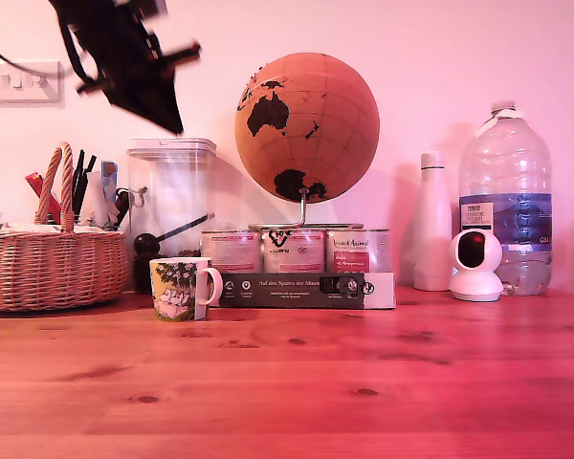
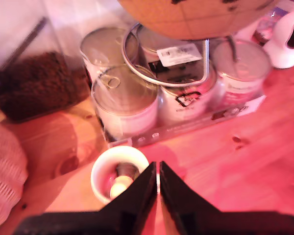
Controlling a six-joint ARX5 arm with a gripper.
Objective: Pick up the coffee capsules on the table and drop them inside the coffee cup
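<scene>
The coffee cup, a short mug with a white handle and a green-and-yellow print, stands on the wooden table at the exterior view's left. From above, the wrist view shows the coffee cup with two coffee capsules inside: a cream-white one and a dark one. I see no capsule on the table itself. My gripper hangs high above the cup, blurred, near the wall. Its black fingers meet at the gripper tip, shut with nothing between them.
Behind the cup lie a long black box, several round tins and a globe on a metal stand. A wicker basket is at the left; a white bottle, water bottle and white camera at the right.
</scene>
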